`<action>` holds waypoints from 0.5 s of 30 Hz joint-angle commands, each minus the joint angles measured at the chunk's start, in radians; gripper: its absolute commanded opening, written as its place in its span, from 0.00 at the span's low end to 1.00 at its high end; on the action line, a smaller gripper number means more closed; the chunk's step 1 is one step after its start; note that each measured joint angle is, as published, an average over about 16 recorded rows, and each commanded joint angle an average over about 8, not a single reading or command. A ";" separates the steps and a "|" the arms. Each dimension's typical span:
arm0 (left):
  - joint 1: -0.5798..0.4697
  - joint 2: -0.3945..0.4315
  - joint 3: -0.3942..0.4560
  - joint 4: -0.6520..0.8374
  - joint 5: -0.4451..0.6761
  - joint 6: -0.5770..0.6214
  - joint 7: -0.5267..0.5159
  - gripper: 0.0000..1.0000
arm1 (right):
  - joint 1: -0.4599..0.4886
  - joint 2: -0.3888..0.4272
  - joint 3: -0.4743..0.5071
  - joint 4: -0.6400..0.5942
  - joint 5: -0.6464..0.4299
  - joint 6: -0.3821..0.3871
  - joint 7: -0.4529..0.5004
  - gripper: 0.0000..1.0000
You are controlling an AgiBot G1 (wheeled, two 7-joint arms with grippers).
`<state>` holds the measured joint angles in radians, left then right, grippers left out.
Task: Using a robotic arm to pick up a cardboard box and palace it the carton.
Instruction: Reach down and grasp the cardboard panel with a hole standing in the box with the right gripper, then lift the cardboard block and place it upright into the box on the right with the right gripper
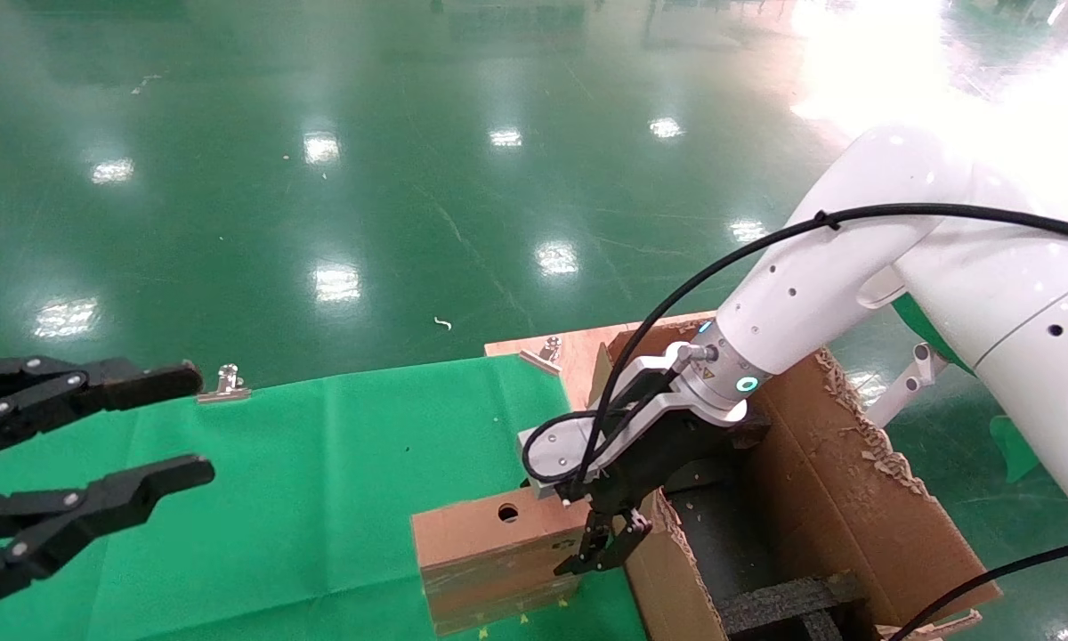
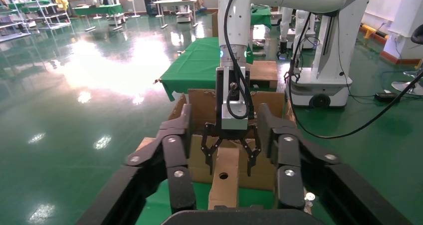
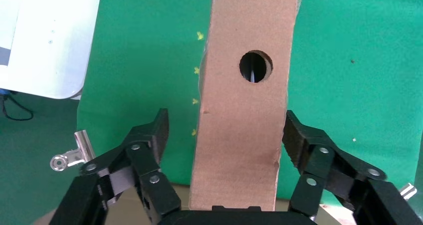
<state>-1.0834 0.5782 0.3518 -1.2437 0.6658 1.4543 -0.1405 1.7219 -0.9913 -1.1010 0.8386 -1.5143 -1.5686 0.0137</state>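
Note:
The small cardboard box (image 1: pixel 489 552) with one round hole on its top face stands on the green cloth, right beside the large carton (image 1: pixel 854 499). My white right arm reaches down over it. Its gripper (image 1: pixel 607 541) is open and straddles the box's end nearest the carton. In the right wrist view the box (image 3: pixel 244 110) runs between the two fingers of that gripper (image 3: pixel 227 127); one finger is close against its side, the other stands off with a gap. The left wrist view shows the same box (image 2: pixel 224 175) and right gripper (image 2: pixel 230 165) from across the table. My left gripper (image 1: pixel 191 425) is open and empty at the far left.
The carton has ragged flaps and black foam strips (image 1: pixel 792 596) inside. The green cloth (image 1: pixel 320 463) covers the table, held by metal clips (image 1: pixel 224 385) (image 1: pixel 543 352). A bare wooden board edge (image 1: pixel 578 343) shows behind the carton. Glossy green floor lies beyond.

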 commanded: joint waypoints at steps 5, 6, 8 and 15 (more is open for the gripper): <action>0.000 0.000 0.000 0.000 0.000 0.000 0.000 1.00 | -0.001 0.002 0.003 0.003 0.000 0.000 0.002 0.00; 0.000 0.000 0.000 0.000 0.000 0.000 0.000 1.00 | -0.001 0.002 0.003 0.004 0.000 0.000 0.002 0.00; 0.000 0.000 0.000 0.000 0.000 0.000 0.000 1.00 | -0.001 0.002 0.003 0.004 0.000 0.000 0.002 0.00; 0.000 0.000 0.000 0.000 0.000 0.000 0.000 1.00 | -0.002 0.003 0.004 0.006 0.000 0.000 0.002 0.00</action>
<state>-1.0835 0.5782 0.3518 -1.2437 0.6658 1.4543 -0.1405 1.7191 -0.9885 -1.0968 0.8427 -1.5116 -1.5671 0.0176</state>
